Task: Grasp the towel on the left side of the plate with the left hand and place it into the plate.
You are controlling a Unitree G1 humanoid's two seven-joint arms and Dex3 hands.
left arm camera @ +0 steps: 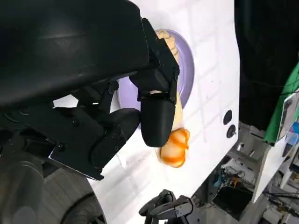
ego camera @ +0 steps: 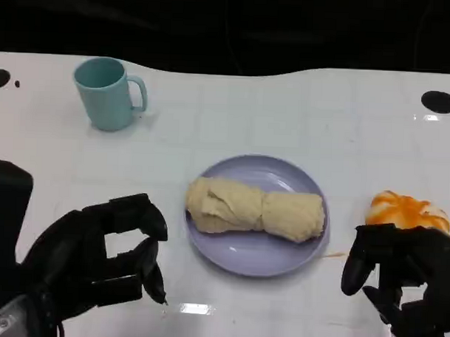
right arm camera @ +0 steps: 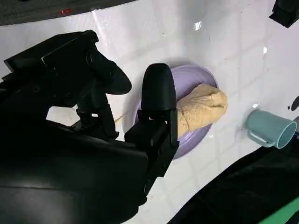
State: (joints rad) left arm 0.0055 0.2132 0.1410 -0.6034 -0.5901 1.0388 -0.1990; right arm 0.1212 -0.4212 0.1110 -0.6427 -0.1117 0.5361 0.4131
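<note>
Lying rolled across the middle of the lavender plate (ego camera: 229, 254), the tan towel (ego camera: 255, 208) looks already delivered: its left end sticking out over the rim, one end toward the teal mug (ego camera: 106, 92), the other toward the orange-and-white object (ego camera: 407, 209) just beside the plate. Judged from this layout, placing step finished, only a retreat of the arm left to do.

Hovering near the plate on its own side, above the white table (ego camera: 286, 111), the left hand (ego camera: 107, 257): fingers closed and curved, nothing between them, clear of both towel and rim. Probably closed like that after a clean release, so no cloth drags back out.

Parked on the far side of the plate, in front of the orange-and-white object, the right hand (ego camera: 398, 282): fingers partly curled, empty as far as the head view shows, apparently just kept out of the way.

Standing upright well apart from the plate, toward the table's far left, the mug with its handle turned to the plate side.

No brands, labels or readable writing anywhere; only faint grid lines on the table surface.
</note>
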